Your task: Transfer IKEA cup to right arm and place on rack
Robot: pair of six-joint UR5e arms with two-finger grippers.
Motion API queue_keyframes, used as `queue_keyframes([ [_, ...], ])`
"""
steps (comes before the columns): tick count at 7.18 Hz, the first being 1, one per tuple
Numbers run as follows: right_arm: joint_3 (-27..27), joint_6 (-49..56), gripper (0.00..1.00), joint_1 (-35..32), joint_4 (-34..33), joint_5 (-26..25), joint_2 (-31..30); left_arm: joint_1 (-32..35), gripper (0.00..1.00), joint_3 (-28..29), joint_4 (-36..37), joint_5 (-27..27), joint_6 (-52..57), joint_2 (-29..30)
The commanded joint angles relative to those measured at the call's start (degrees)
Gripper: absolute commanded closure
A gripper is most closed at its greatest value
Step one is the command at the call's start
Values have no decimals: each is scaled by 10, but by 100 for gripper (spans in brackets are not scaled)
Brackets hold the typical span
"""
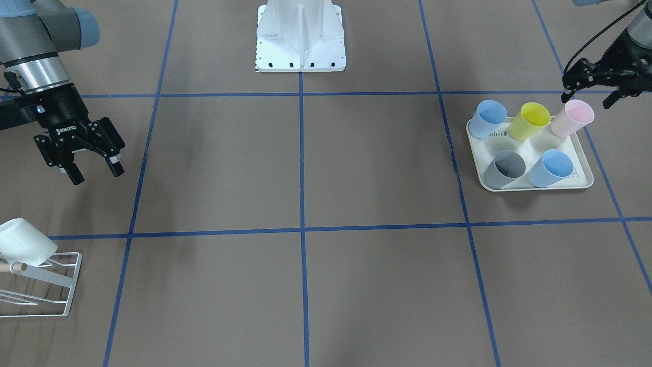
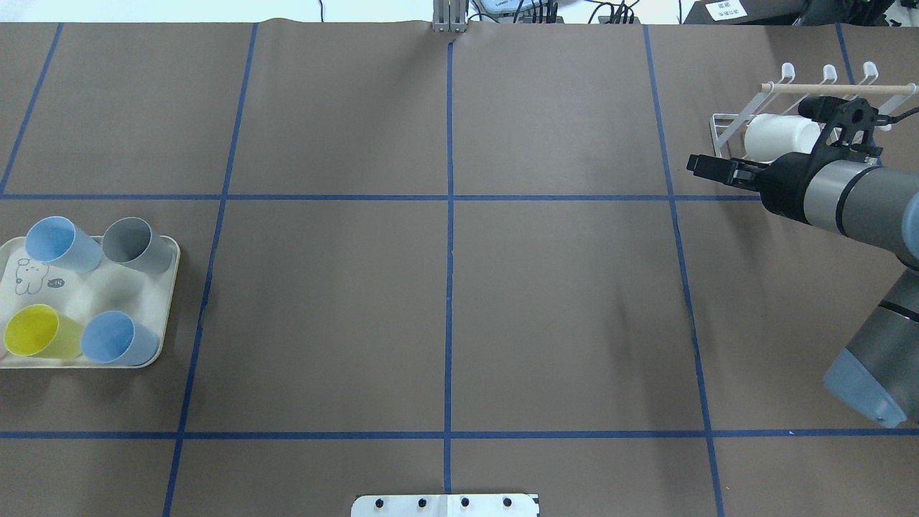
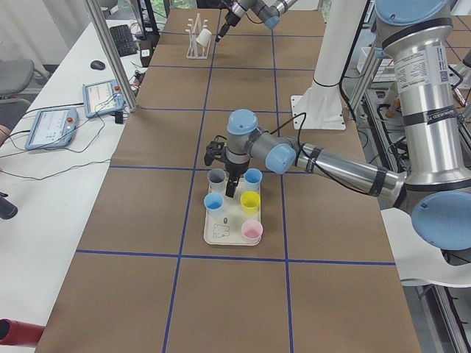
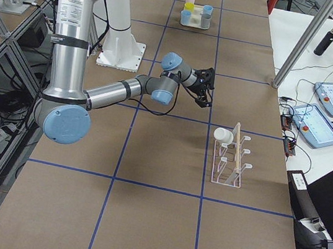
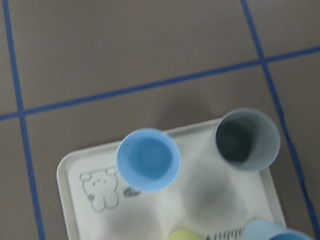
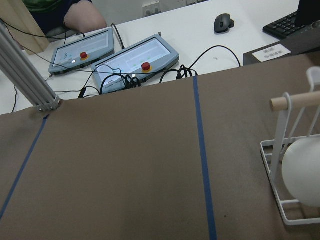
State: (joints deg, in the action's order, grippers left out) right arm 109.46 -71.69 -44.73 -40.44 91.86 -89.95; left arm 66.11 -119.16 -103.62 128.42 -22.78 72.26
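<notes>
Several IKEA cups stand on the cream tray (image 1: 580, 181): blue (image 1: 486, 118), yellow (image 1: 530, 120), pink (image 1: 573, 117), grey (image 1: 504, 169) and a second blue one (image 1: 550, 168). My left gripper (image 1: 590, 98) hovers open above the middle of the tray and holds nothing. The left wrist view looks straight down on a blue cup (image 5: 148, 159) and the grey cup (image 5: 246, 139). A white cup (image 1: 23, 247) lies on the white wire rack (image 1: 56, 285). My right gripper (image 1: 97, 174) hangs open and empty, a short way from the rack (image 2: 725, 133) on the robot's side.
The robot's white base plate (image 1: 300, 38) stands at the table's middle edge. Blue tape lines (image 1: 301, 204) divide the brown table. Beyond the rack, the right wrist view shows control pendants (image 6: 135, 60) and cables on a white bench, and a seated person behind it.
</notes>
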Motion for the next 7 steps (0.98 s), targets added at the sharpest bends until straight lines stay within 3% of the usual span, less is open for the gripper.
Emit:
queue_keyframes([
  [1, 1, -31, 1, 2, 0, 10, 4, 0, 0, 56, -25, 10, 34, -48],
  [3, 0, -41, 1, 5, 0, 10, 8, -1, 0, 131, -86, 11, 27, -43],
  [5, -2, -60, 1, 12, 0, 10, 11, -1, 0, 165, -90, 12, 26, -17],
  [6, 0, -62, 1, 12, 0, 10, 10, -2, 2, 175, -90, 17, 19, -6],
  [7, -3, -62, 1, 16, 0, 6, 11, -2, 13, 189, -90, 28, 12, -4],
])
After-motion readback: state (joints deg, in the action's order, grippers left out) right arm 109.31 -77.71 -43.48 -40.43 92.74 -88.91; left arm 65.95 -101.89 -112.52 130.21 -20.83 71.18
